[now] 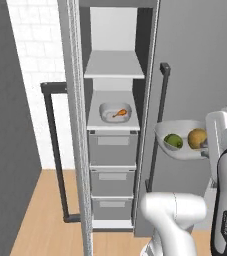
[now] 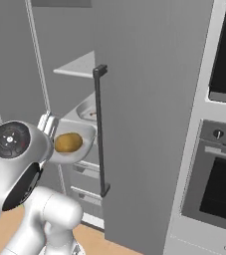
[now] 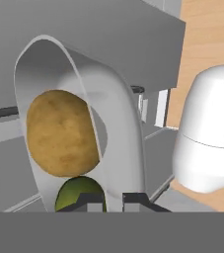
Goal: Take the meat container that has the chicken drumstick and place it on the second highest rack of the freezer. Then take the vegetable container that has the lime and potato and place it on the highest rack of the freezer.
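The white meat container [image 1: 115,112] with the chicken drumstick [image 1: 119,113] rests on the second highest rack [image 1: 96,123] of the open freezer [image 1: 112,150]. Above it, the highest rack [image 1: 114,65] is bare. To the right of the opening, in front of the closed grey door, my gripper [image 3: 113,200] is shut on the rim of the vegetable container [image 1: 181,129]. The bowl hangs in the air at about the second rack's height. Inside it lie the lime [image 1: 173,141] and the potato [image 1: 197,138]. The right base view shows the potato [image 2: 68,142] in the container [image 2: 79,150].
The freezer's open door [image 1: 72,125] with its black bar handle [image 1: 55,150] stands left of the shelves. A second black handle [image 1: 157,130] runs down the closed door beside the bowl. Grey drawers [image 1: 112,147] sit under the racks. An oven stack [image 2: 216,164] is at the far right.
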{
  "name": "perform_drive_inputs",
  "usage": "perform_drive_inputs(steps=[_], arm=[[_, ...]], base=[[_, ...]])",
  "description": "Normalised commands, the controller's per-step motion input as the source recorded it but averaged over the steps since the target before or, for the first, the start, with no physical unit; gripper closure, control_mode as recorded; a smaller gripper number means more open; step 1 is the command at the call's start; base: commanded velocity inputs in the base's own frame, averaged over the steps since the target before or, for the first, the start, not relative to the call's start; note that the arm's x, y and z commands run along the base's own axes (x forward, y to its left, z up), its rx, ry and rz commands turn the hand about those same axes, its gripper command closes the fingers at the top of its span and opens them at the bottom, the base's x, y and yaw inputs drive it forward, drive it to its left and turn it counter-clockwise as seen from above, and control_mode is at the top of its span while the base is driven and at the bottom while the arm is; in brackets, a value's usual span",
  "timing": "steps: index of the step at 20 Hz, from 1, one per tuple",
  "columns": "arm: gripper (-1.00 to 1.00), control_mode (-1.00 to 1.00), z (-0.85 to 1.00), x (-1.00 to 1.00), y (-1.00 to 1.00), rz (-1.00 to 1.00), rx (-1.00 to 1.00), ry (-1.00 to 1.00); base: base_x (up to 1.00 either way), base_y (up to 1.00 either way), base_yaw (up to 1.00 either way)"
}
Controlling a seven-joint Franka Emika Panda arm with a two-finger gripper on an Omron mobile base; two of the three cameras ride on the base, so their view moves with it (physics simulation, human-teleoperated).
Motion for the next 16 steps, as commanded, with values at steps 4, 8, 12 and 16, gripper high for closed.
perform_drive_inputs(steps=[4,8,12,16], arm=[[1.0,1.0,0.0,0.0,0.0,0.0,0.0,0.0],[1.0,1.0,0.0,0.0,0.0,0.0,0.0,0.0],[1.0,1.0,0.0,0.0,0.0,0.0,0.0,0.0],[1.0,1.0,0.0,0.0,0.0,0.0,0.0,0.0]], base=[[0.43,0.42,0.05],[0.58,0.35,0.1],[0.58,0.19,0.14],[0.39,0.0,0.16]])
